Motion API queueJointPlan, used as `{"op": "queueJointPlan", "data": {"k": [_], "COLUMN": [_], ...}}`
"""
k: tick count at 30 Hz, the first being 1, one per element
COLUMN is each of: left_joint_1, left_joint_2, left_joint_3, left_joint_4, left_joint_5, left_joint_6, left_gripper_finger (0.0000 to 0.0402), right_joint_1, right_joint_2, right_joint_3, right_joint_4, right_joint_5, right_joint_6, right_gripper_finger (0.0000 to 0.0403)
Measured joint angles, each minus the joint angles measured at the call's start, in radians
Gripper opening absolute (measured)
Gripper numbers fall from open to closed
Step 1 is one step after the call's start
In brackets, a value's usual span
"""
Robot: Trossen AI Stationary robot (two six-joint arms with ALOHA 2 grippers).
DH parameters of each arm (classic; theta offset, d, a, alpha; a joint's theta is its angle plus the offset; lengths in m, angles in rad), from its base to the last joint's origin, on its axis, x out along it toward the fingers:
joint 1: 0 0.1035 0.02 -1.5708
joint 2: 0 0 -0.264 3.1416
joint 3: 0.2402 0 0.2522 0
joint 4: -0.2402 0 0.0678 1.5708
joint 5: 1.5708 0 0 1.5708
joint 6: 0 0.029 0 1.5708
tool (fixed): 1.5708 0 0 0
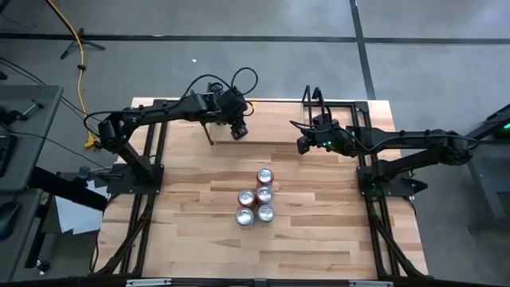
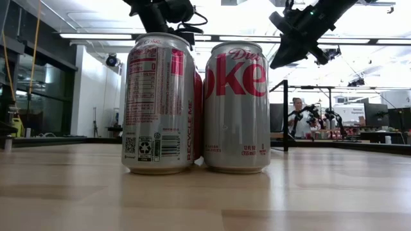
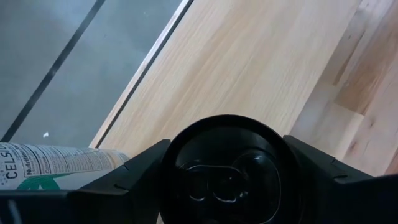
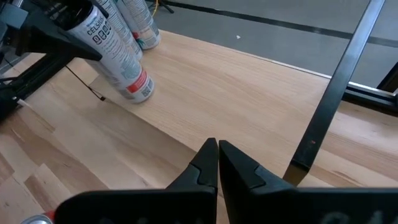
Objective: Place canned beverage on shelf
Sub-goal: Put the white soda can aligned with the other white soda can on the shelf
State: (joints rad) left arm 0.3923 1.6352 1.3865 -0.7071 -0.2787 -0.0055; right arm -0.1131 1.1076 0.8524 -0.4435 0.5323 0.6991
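Note:
My left gripper (image 1: 237, 126) is shut on a slim white-and-red can (image 4: 121, 62) with a black top (image 3: 224, 174), above the left part of the shelf (image 1: 275, 119), a pale plank with black rod uprights. A second slim can (image 4: 142, 26) stands on the plank just beyond it and also shows in the left wrist view (image 3: 56, 165). My right gripper (image 4: 217, 158) is shut and empty over the shelf's right part (image 1: 305, 143). Several Diet Coke cans (image 1: 256, 197) stand upright on the table in front of the shelf. My left gripper pinches the slim can near its top end (image 3: 174, 149) between its two fingers (image 3: 134, 171), one on each side of the wall. The fingers come from above, slanting down. The can is upright, its bottom end (image 4: 140, 90) close to the plank; whether it touches, I cannot tell.
A black upright rod (image 4: 336, 93) stands close to my right gripper at the shelf's far right. Another rod (image 1: 209, 132) is at the shelf's left end. Two of the Diet Coke cans (image 2: 157, 102) fill the low view. A person (image 2: 297, 115) sits far behind the table.

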Motion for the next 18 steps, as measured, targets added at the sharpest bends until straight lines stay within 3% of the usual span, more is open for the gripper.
{"op": "queueJointPlan", "data": {"k": [12,18], "left_joint_1": [0.001,0.006], "left_joint_2": [0.000,0.000], "left_joint_3": [0.000,0.002], "left_joint_4": [0.002,0.006], "left_joint_5": [0.000,-0.003], "left_joint_6": [0.013,0.011], "left_gripper_finger": [0.0244,0.0281], "right_joint_1": [0.000,0.000], "right_joint_2": [0.000,0.000], "right_joint_3": [0.000,0.000], "right_joint_4": [0.000,0.000], "right_joint_5": [0.001,0.018], "right_joint_6": [0.000,0.000], "right_gripper_finger": [0.0000,0.0000]}}
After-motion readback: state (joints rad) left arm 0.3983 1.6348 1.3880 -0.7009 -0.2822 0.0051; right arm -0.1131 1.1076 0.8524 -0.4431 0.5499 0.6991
